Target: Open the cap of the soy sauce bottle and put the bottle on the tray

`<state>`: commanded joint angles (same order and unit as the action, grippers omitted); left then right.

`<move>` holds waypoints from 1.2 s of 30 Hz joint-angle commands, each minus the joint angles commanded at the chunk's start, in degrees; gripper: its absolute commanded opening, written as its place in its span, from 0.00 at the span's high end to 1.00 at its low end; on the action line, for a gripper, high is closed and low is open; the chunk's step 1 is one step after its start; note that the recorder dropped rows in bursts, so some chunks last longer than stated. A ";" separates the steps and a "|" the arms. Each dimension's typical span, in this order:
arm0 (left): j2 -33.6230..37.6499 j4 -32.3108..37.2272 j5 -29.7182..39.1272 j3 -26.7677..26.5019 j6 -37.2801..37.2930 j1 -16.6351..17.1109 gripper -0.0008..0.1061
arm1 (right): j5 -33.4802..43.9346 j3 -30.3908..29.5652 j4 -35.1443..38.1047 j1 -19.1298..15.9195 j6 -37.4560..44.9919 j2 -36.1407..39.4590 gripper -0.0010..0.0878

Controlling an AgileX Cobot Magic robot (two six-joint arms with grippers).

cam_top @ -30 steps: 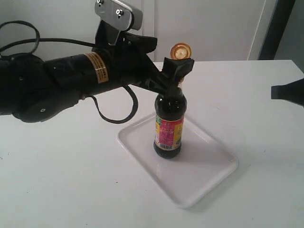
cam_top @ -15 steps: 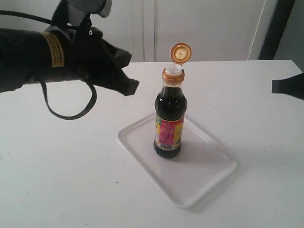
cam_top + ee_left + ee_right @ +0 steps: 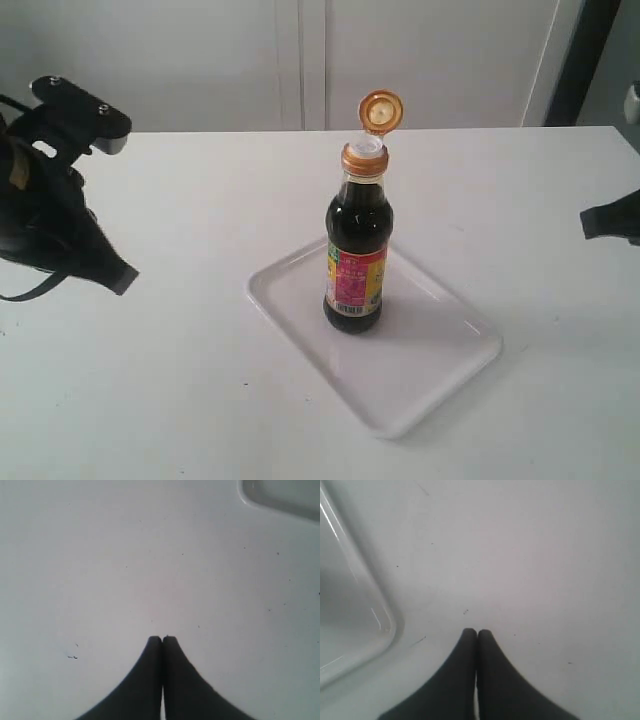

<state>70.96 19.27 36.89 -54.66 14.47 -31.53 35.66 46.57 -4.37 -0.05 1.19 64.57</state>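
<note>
The soy sauce bottle [image 3: 356, 255] stands upright on the white tray [image 3: 440, 370] in the exterior view, untouched. Its golden-orange cap [image 3: 381, 110] is flipped open and stands up behind the white spout. My left gripper [image 3: 122, 277] is far to the left of the bottle, shut and empty; its wrist view shows the fingertips [image 3: 162, 639] pressed together over bare table, with a tray corner [image 3: 280, 495] at the edge. My right gripper [image 3: 590, 222] is at the right edge, shut; its wrist view shows the closed tips [image 3: 476, 631] beside the tray rim [image 3: 385, 625].
A white table [image 3: 200, 400] carries everything. White cabinet doors [image 3: 300, 60] rise behind it, with a dark upright post [image 3: 575, 60] at the back right. The left arm's black body and cables [image 3: 40, 210] sit over the table's left edge.
The left arm has drawn back from the bottle's neck and swung away to the far left, dropping lower. The bottle stays on the tray with its cap open. The right gripper barely shifted.
</note>
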 joint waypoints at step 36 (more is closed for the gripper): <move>-45.54 -2.60 -18.93 30.18 6.54 0.40 0.99 | -21.99 -29.90 -0.10 0.05 -7.00 -54.83 0.99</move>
<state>25.42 16.68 17.96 -24.47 21.01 -31.13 13.67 16.66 -4.47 0.00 -5.81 9.74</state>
